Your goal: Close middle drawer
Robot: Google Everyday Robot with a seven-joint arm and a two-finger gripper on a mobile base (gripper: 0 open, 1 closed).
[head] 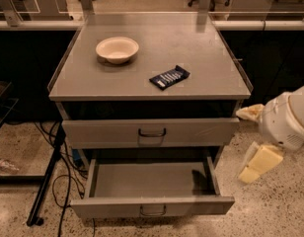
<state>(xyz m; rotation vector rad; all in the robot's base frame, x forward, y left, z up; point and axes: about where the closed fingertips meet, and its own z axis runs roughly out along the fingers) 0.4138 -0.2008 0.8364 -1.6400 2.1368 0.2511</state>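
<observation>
The middle drawer [152,206] is pulled far out at the bottom of the grey cabinet. Its low flat front carries a small grey centre handle [153,211], and its tray looks bare inside. Above it sits the taller top drawer front [102,131] with a darker handle [152,132], standing slightly out from the cabinet. The lowest drawer is hidden. My gripper [259,163] hangs from the white arm [287,120] to the right of the cabinet. It is level with the open drawer, apart from it and touching nothing.
On the cabinet top [211,58] stand a cream bowl [117,49] and a dark blue snack packet [169,77]. A black stand leg and cables [48,181] lie on the floor at the left. A rail with glass panels [142,19] runs behind.
</observation>
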